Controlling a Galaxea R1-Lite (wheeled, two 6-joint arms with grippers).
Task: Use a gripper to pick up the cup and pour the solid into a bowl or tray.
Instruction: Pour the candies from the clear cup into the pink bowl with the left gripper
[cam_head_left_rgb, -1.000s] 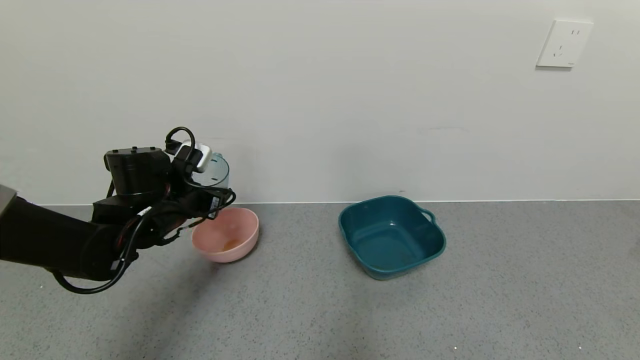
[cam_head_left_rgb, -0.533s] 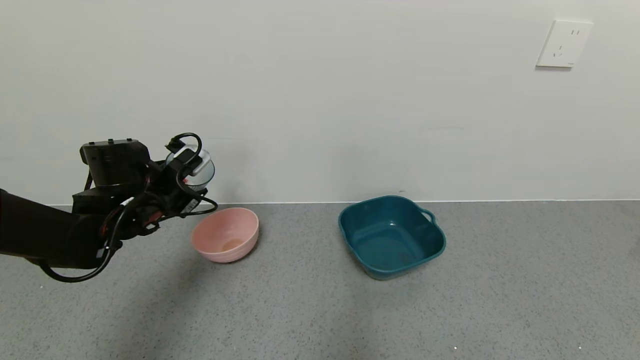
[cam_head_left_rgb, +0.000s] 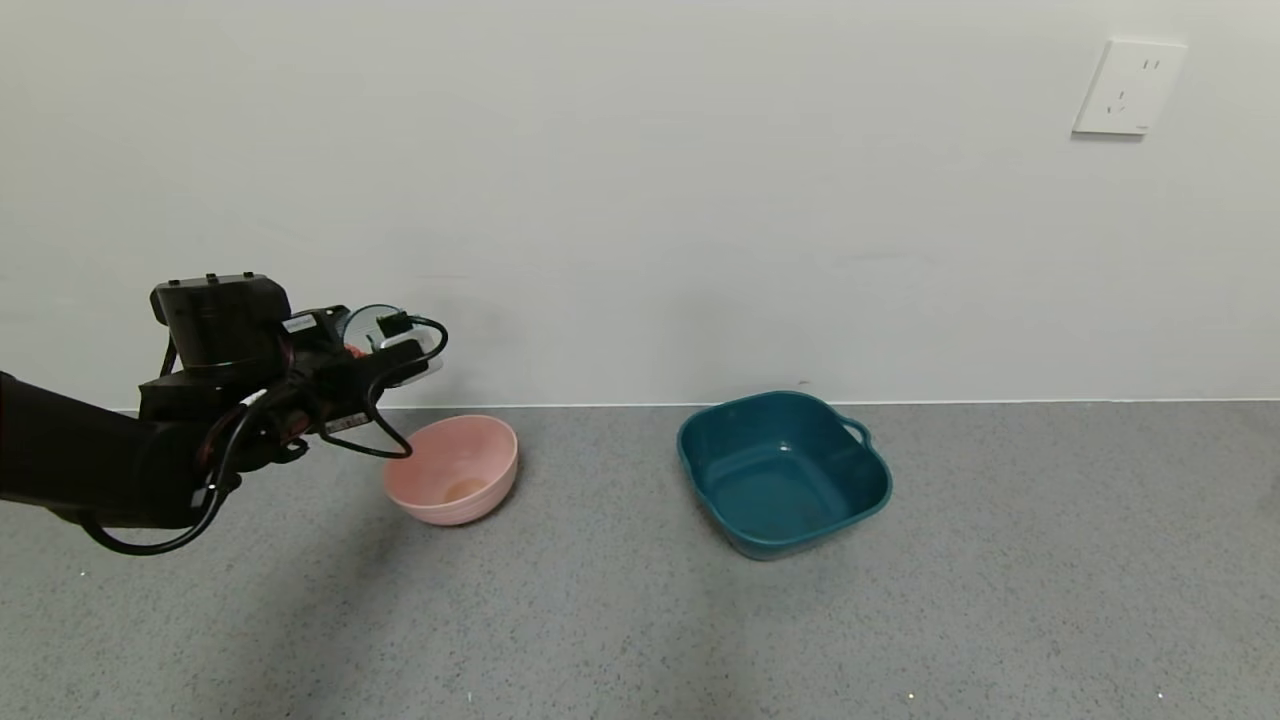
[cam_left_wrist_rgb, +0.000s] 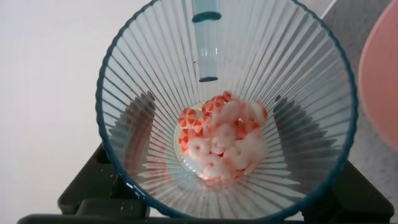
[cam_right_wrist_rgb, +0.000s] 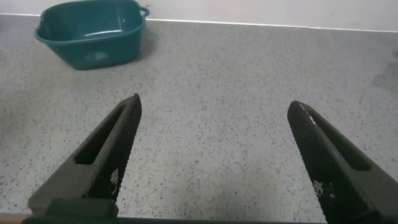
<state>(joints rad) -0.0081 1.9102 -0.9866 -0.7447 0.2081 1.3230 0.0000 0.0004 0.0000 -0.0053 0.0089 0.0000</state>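
Observation:
My left gripper (cam_head_left_rgb: 385, 345) is shut on the cup (cam_head_left_rgb: 372, 322), a clear blue-green ribbed tumbler, and holds it in the air above and to the left of the pink bowl (cam_head_left_rgb: 490, 445). The left wrist view looks into the cup (cam_left_wrist_rgb: 155, 74). The solid (cam_left_wrist_rgb: 224, 143), a heap of orange-pink and whitish pieces, lies at its bottom. The bowl's rim (cam_left_wrist_rgb: 380, 81) shows beside the cup there. A small orange patch (cam_head_left_rgb: 462, 489) lies inside the bowl. My right gripper (cam_right_wrist_rgb: 214, 124) is open and empty over bare floor, out of the head view.
A dark teal squarish handled tub (cam_head_left_rgb: 785, 470) stands to the right of the bowl, near the wall; it also shows in the right wrist view (cam_right_wrist_rgb: 93, 37). The grey speckled surface (cam_head_left_rgb: 640, 620) runs to the white wall. A wall socket (cam_head_left_rgb: 1128, 87) is at the upper right.
My left arm has moved a little left, with the cup in it, and its wrist has turned. The bowl and tub have not moved.

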